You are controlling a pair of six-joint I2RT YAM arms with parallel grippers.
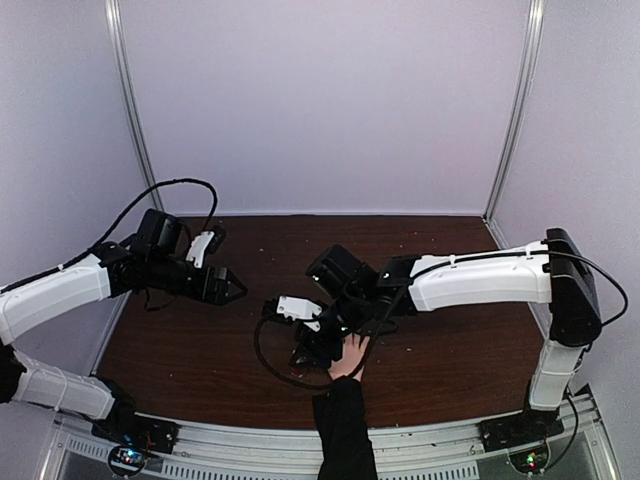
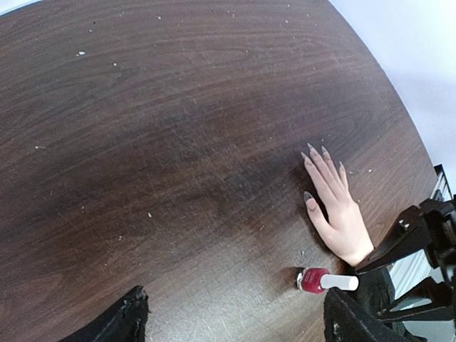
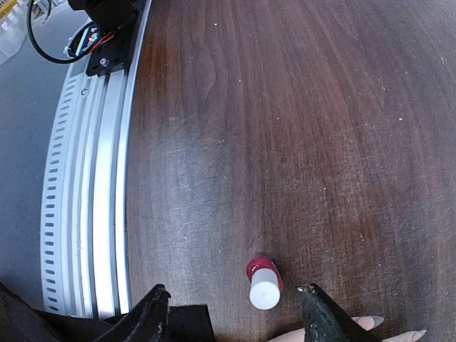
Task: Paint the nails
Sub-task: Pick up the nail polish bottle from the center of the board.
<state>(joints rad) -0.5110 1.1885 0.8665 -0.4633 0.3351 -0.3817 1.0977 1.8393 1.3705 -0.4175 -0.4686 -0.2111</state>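
Observation:
A pale hand (image 2: 336, 214) in a black sleeve (image 1: 345, 430) lies flat on the dark wooden table (image 2: 178, 142), fingers spread. Its nails (image 2: 313, 152) are long, pointed and look bare. In the right wrist view only two nail tips (image 3: 375, 322) show at the bottom edge. A small red bottle (image 3: 263, 281) with a white cap stands beside the hand, also seen from the left wrist (image 2: 317, 280). My right gripper (image 3: 234, 312) hovers over it, open, with the bottle between its fingers and touching neither. My left gripper (image 2: 235, 320) is open and empty, far to the left (image 1: 235, 288).
A slotted aluminium rail (image 3: 92, 214) runs along the table's near edge, with an arm base and black cable (image 3: 100, 35) at its end. White walls (image 1: 320, 100) enclose the back and sides. The right arm's black frame (image 2: 427, 242) stands just behind the hand.

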